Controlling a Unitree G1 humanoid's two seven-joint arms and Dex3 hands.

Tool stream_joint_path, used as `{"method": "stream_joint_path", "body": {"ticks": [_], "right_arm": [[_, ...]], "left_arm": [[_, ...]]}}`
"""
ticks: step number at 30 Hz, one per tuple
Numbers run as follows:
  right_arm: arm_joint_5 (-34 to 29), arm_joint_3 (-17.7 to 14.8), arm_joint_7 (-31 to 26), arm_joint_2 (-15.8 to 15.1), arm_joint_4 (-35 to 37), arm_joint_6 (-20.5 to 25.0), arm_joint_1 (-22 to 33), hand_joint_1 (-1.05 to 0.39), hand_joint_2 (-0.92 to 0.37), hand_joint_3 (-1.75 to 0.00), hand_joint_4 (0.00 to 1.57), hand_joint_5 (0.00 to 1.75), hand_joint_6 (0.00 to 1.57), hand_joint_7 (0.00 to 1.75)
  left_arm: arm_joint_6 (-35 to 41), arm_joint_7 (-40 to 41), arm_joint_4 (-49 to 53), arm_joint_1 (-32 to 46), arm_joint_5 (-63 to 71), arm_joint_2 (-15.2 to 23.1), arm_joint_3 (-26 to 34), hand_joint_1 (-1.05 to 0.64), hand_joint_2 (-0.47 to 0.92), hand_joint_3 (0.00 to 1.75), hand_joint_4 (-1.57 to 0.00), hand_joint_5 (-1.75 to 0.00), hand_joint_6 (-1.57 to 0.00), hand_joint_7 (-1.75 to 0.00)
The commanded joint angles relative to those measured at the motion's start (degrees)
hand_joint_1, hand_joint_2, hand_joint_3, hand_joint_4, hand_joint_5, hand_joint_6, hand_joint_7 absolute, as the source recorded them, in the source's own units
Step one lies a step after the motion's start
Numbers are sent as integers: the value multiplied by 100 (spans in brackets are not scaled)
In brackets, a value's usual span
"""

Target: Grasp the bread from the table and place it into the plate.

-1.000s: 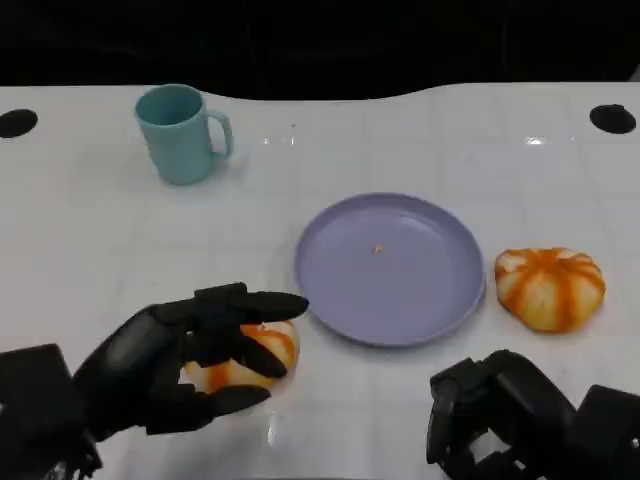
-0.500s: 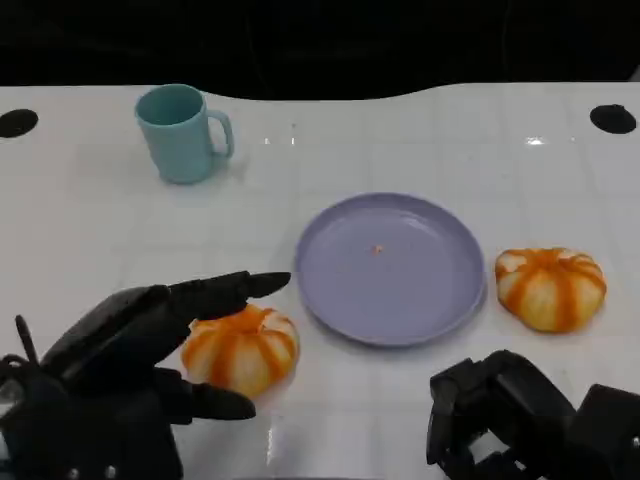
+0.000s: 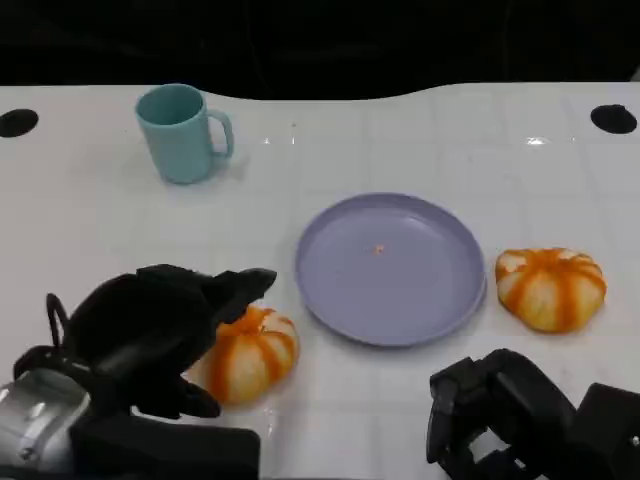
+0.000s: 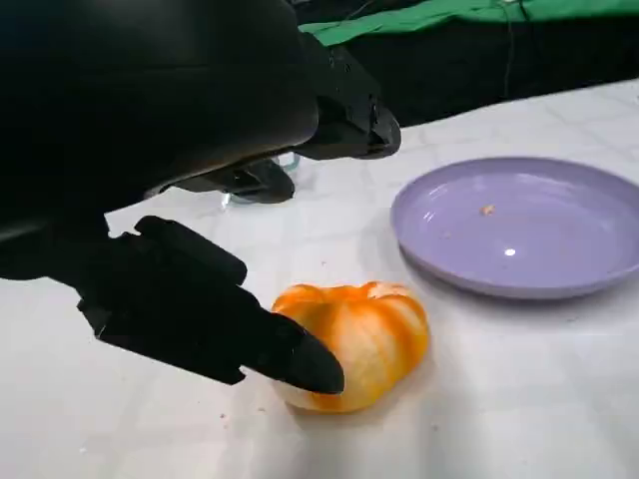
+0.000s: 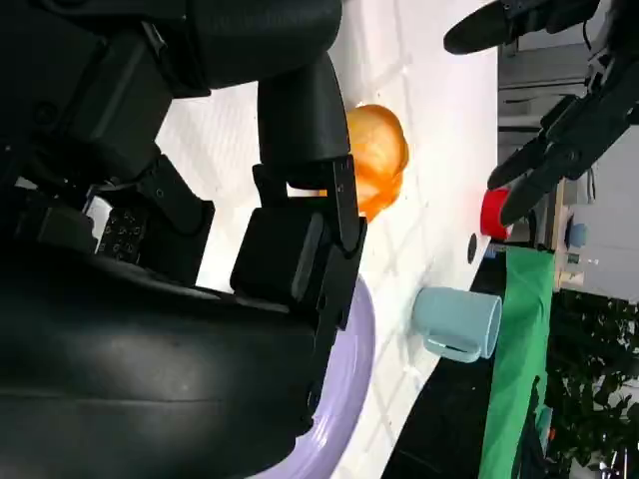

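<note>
Lowered since the earlier frames and drawn closer over the near bread (image 3: pixel 243 352), left hand (image 3: pixel 150 330) now, black shell humped above it, fingers (image 3: pixel 240 283) reaching out past its far edge. Seen from the left wrist, one thick finger (image 4: pixel 215 319) lying low with its tip against the near side of that bread (image 4: pixel 364 339), the others arched well above; not closed around it, so still reaching rather than grasping, bread resting on the table (image 3: pixel 420 150). Just beyond the fingertips and a little toward the right hand, purple plate (image 3: pixel 390 268), bare but for a tiny crumb near its middle. Right hand (image 3: pixel 500 420) unmoved, low at the near edge, fingers curled inward on nothing, clenched. Just beyond it, past the plate's rim on the outer side, a second orange-and-white bread (image 3: pixel 550 287). Far ahead of the left hand, teal mug (image 3: pixel 182 133), upright, handle turned toward the plate. White glossy tabletop with faint grid lines and small glints of light, black round holes near both far corners, dark background behind the curved far edge; green cloth (image 4: pixel 429 15) beyond the table in the left wrist view.
</note>
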Motion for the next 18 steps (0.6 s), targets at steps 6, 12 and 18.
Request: {"method": "stream_joint_path", "body": {"ticks": [6, 12, 18], "right_arm": [[66, -51, 17, -78, -52, 62, 1, -105, -10, -138, 154, 131, 157, 106], [82, -65, 45, -69, 14, -16, -13, -105, -9, -137, 155, 132, 157, 105], [36, -56, 14, -72, -7, -2, -8, -105, -9, -138, 154, 131, 157, 106]], "left_arm": [[632, 57, 426, -420, 962, -429, -613, -40, 73, 0, -36, -11, -16, 0], [1224, -163, 874, -697, 1421, -787, -988, -41, 76, 1, -40, -12, -17, 0], [1744, -302, 1193, -879, 1710, -1093, -1249, -44, 77, 1, -38, -11, -17, 0]]}}
